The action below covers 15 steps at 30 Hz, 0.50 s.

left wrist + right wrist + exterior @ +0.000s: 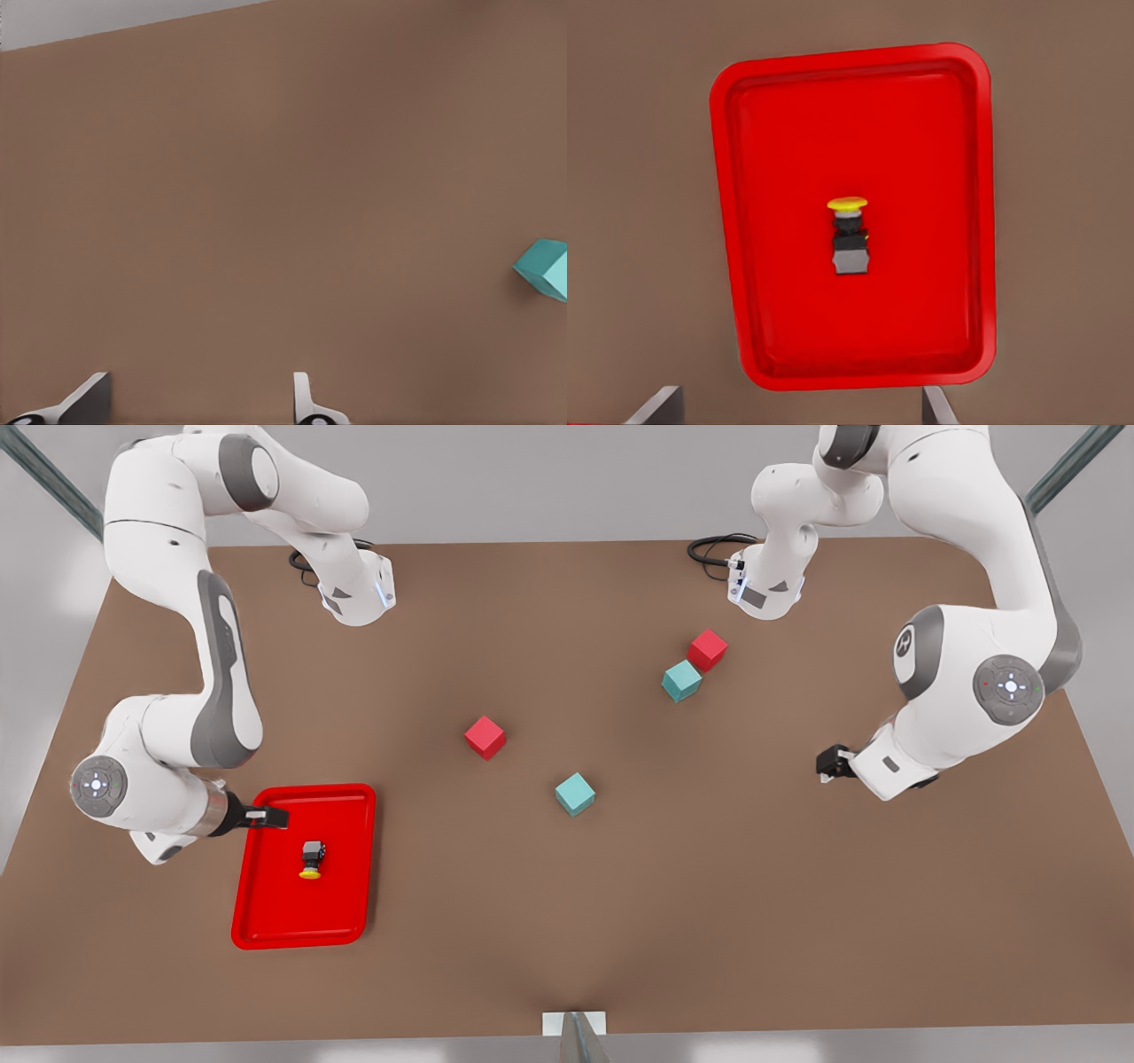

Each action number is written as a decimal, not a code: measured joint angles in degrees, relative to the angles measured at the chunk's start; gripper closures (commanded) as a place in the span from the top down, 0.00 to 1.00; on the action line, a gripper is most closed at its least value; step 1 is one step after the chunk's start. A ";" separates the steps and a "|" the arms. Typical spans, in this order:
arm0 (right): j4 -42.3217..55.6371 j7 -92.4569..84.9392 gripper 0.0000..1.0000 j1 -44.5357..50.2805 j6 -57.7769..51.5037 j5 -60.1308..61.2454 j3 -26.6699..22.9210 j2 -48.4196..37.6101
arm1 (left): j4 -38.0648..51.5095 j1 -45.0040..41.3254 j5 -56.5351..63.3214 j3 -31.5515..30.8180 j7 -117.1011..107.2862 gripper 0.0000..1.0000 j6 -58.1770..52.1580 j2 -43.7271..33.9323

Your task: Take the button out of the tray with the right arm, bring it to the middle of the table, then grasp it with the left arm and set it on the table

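Right gripper, black and two-fingered, hangs over the far rim of the shallow bright red rectangular tray, on the front view's left. Its fingers stand wide apart and hold nothing. From my station I log the right arm as poised above the tray, grasp not yet made.

Left gripper waits above bare table near the edge on the front view's right, fingers spread, empty.

Task item: the tiny push-button, round yellow cap on a dark grey-black boxy body, lies on its side near the tray's centre, cap pointing toward the tray's near edge. It is the tray's sole content and touches no rim.

Handling assessment: I judge it light and rigid, hard plastic by appearance, likely to skid or roll on the smooth tray floor if nudged. The round cap looks a poor purchase. I would close on the flat sides of the boxy body, leaving the cap end exposed for the later handover.

Elsewhere on the flat matte brown tabletop: two red cubes and two teal cubes, all well apart from the tray.
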 measured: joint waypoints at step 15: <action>-15.74 -3.78 1.00 1.85 32.93 -2.01 -0.31 10.00 | 0.11 0.07 1.78 0.01 -0.43 1.00 2.16 1.19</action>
